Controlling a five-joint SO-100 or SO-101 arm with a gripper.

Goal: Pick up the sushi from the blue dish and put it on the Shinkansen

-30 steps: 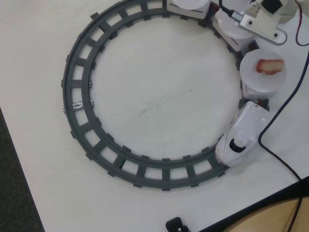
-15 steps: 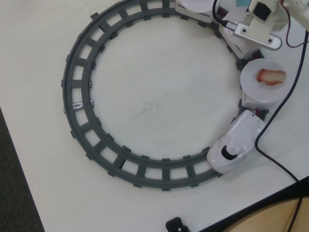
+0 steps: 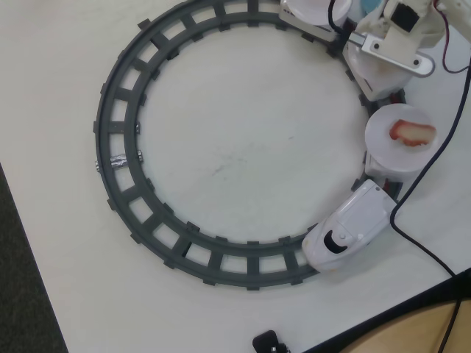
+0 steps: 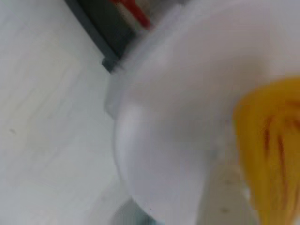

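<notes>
In the wrist view the yellow-orange sushi [image 4: 274,140] fills the right side, blurred and very close, between the jaws of my gripper [image 4: 255,183]. A pale finger [image 4: 225,187] lies against its left side. Under it is a round white plate [image 4: 187,84] of a train car. In the overhead view my arm [image 3: 390,37] hangs over that car at the top right and hides the fingertips and the sushi. The white Shinkansen [image 3: 349,232] stands on the track at the lower right. A sliver of the light-blue dish [image 3: 356,7] shows at the top edge.
The dark grey ring track [image 3: 121,147] circles the table's middle. The car behind the nose carries a white plate [image 3: 383,121] with a red-and-white sushi piece [image 3: 412,133]. A black cable [image 3: 419,243] runs along the right. The table edge cuts across the lower right and left.
</notes>
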